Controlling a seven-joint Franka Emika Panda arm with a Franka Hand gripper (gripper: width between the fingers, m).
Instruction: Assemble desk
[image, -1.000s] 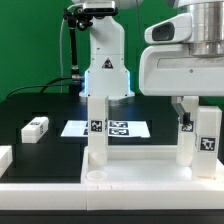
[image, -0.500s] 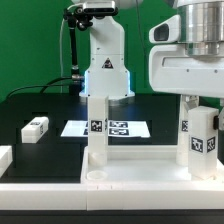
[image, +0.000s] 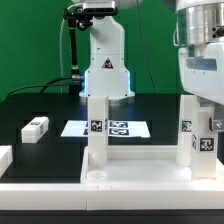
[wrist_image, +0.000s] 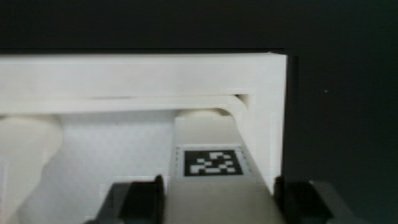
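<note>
The white desk tabletop (image: 120, 182) lies flat at the front, and its rim also shows in the wrist view (wrist_image: 143, 75). One tagged leg (image: 96, 128) stands upright in it on the exterior view's left. Another leg (image: 186, 128) stands on the right. Just in front of that one stands a third tagged leg (image: 206, 145). My gripper (image: 206, 108) is on top of this third leg. In the wrist view my gripper (wrist_image: 222, 205) has its fingers (wrist_image: 139, 203) pressed against both sides of this leg (wrist_image: 215, 140). A loose leg (image: 36, 127) lies on the black table at the left.
The marker board (image: 125, 128) lies behind the tabletop. The robot's white base (image: 105, 70) stands at the back. A low white rail (image: 4, 158) sits at the left edge. A green backdrop closes the rear.
My gripper's housing has shifted toward the exterior view's right. The leg under it stays upright and nearly in place.
</note>
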